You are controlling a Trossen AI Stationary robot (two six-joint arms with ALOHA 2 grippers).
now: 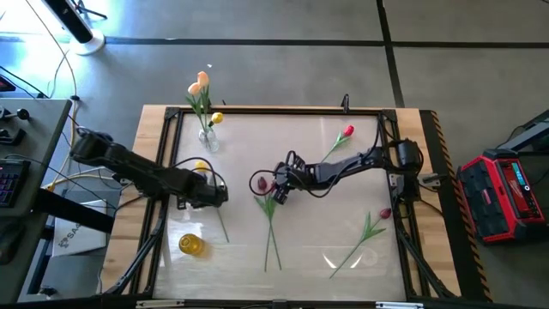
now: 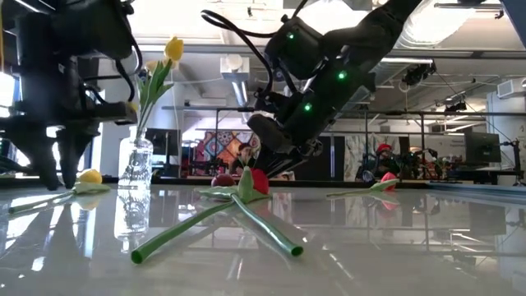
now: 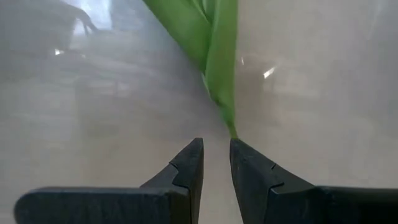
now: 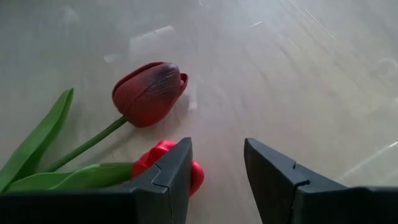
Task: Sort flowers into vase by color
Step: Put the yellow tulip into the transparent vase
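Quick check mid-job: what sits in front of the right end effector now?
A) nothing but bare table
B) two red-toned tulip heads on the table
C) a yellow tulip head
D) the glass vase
B: the right wrist view shows the dark red tulip head and a brighter red tulip head ahead of the open right end effector.

In the left wrist view the green stem (image 3: 217,68) runs off the edge, its head unseen.

Grey concrete floor (image 1: 283,60) around the table — red case (image 1: 502,193), perhaps a toolbox, beside it.
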